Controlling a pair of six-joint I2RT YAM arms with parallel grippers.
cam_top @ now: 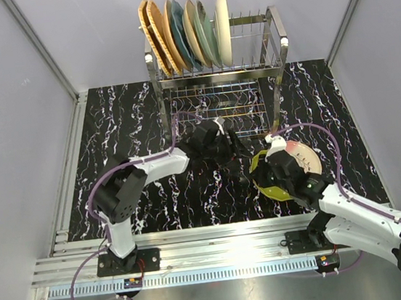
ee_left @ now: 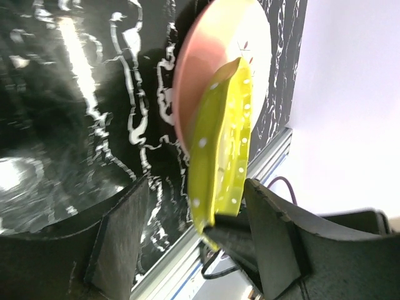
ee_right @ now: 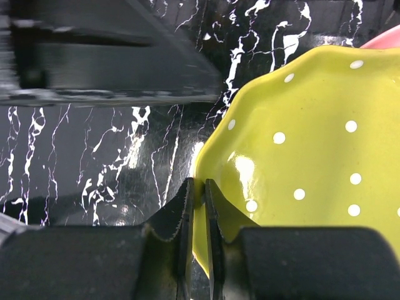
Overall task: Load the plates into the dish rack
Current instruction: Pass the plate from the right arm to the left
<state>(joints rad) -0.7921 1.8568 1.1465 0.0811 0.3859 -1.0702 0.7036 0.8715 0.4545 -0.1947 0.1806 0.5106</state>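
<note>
Yellow-green dotted plate (ee_right: 300, 156) is pinched at its rim by my right end effector (ee_right: 199, 190). The jaws are nearly together on the thin edge, and the plate is tilted up off the tabletop (cam_top: 146, 127). My left end effector (ee_left: 197, 219) is spread partway with its fingers just short of the same plate's edge. Just behind the dotted plate is the pink-edged plate (ee_left: 200, 69), which looks to rest on the tabletop, and the two overlap in the top view. Both sit in front of the right end of the dish rack (cam_top: 279, 45), which stands at the far side of the tabletop. Other plates (cam_top: 186, 31) stand upright side by side in the left part of its top tier: orange woven at far left, then teal, pale green and cream.
</note>
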